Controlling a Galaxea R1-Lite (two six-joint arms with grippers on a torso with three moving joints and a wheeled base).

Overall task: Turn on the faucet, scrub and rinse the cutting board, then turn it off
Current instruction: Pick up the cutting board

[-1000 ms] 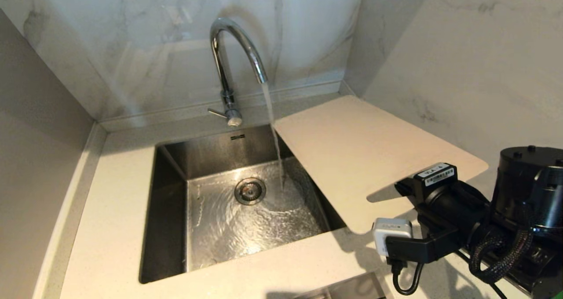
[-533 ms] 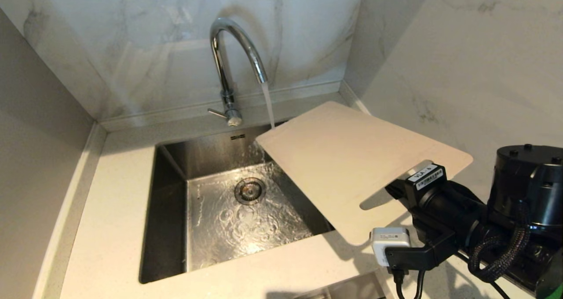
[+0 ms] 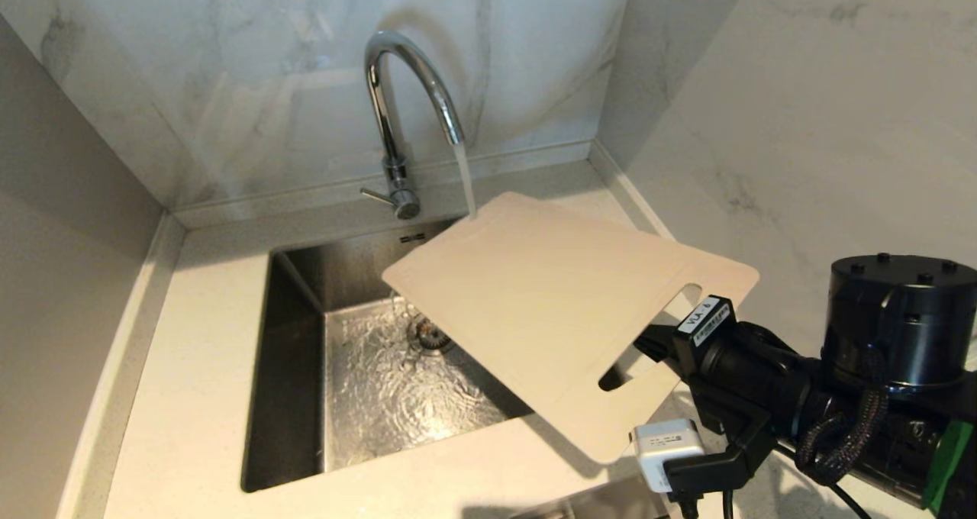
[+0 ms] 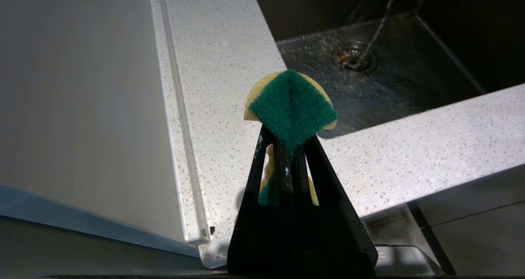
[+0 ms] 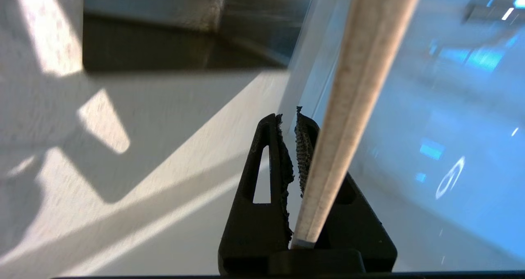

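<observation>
The cutting board (image 3: 549, 305), a thin, flat, beige-white plastic rectangle with rounded corners and a matte face, is gripped by the right gripper (image 3: 649, 343) at the short edge bearing the elongated handle cutout. From that claw the board extends outward and up to the far left, tilted above the sink (image 3: 294, 366), with its farthest corner under the stream of water (image 3: 465, 179). In the right wrist view the board's pale, faintly grainy edge (image 5: 352, 106) is seen wedged in the right gripper (image 5: 293, 123), its end seated deep at the base of the jaws, whose worn, frayed pads are nearly closed; whether both pads press on it cannot be made out. The surroundings in that view are smeared.

Beyond the board's far corner, the faucet (image 3: 401, 107) is seen as a shiny chrome gooseneck with an arched spout and a thin side lever at its base. Water is running from it, and the steel basin below is covered with rippling water. The drain (image 3: 429, 337) is partly hidden by the board's lower edge.

The left gripper (image 4: 289, 127) is not in the head view. In its wrist view the black triangular fingers are clamped on a folded sponge (image 4: 291, 106), rough green scouring fibre outside and yellow foam inside. Ahead of that claw the speckled pale countertop (image 4: 213, 65) and the sink corner are seen. The right arm is cut off by the frame's edge.
</observation>
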